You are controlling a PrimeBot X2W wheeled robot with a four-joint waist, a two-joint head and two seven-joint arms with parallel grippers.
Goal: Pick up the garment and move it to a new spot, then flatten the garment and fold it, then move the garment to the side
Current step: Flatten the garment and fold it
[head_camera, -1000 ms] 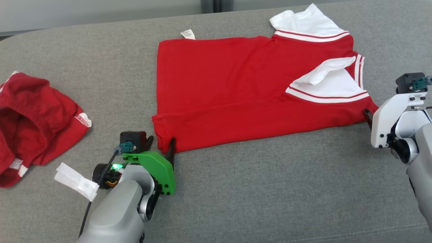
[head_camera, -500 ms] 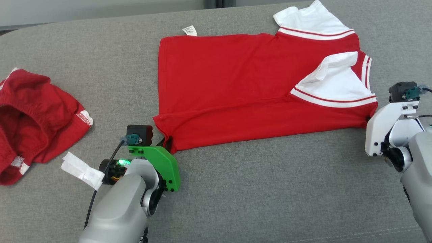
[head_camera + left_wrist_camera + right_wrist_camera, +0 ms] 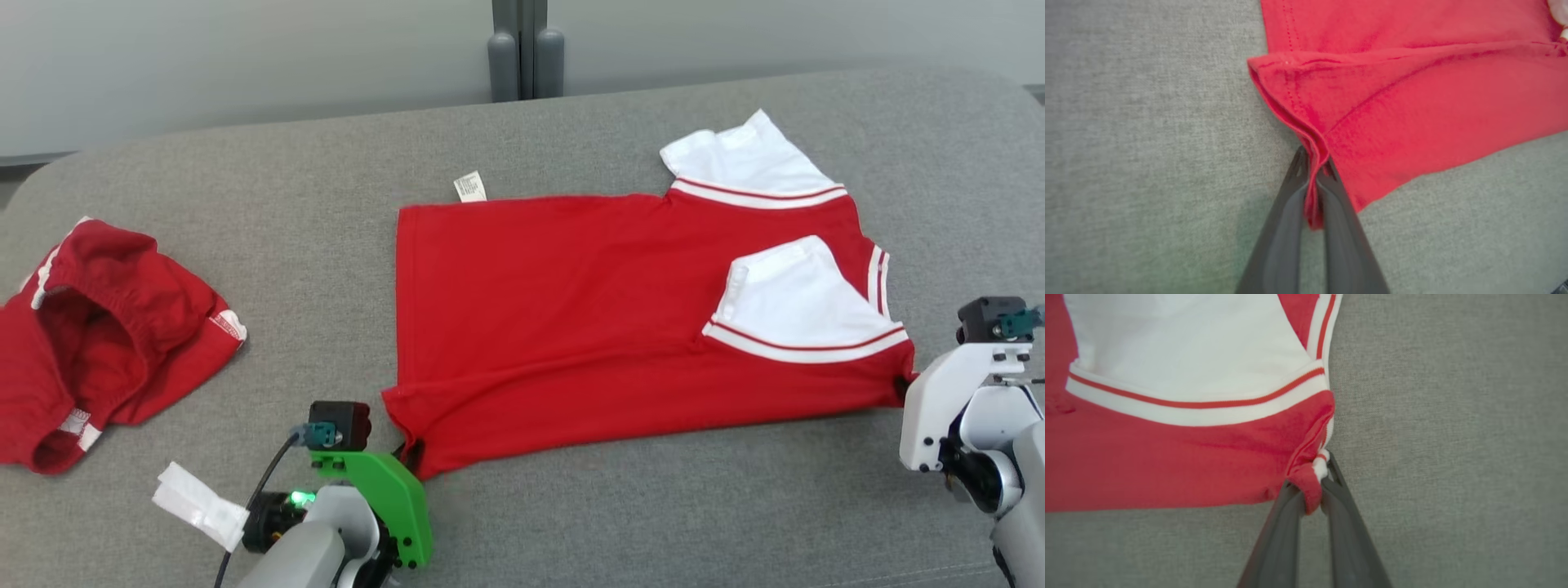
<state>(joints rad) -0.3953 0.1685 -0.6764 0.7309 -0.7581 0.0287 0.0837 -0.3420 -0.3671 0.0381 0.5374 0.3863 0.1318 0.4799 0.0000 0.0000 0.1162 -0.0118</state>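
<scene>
1. Gray fabric bench [image 3: 571, 506] under a pale wall [image 3: 245, 65]. The head camera has tilted up since a second ago. The left gripper [image 3: 1312, 163] and right gripper [image 3: 1315, 473], spread then, are now clamped.
2. The wrist views show the grips: left pinches the red shirt [image 3: 555, 327] at its hem corner, right at its white-trimmed corner.
3. The shirt lies flat mid-bench. Crumpled red shorts [image 3: 106, 327] lie well apart on the left.

Head view: the left gripper [image 3: 411, 452] has its fingers mostly hidden behind its green mount [image 3: 384, 506]. The right gripper [image 3: 900, 384] tips are lost behind the garment [image 3: 571, 327] corner. The picture's left edge cuts off the second red garment [image 3: 98, 327]. The care label [image 3: 469, 186] print is too small to read.
</scene>
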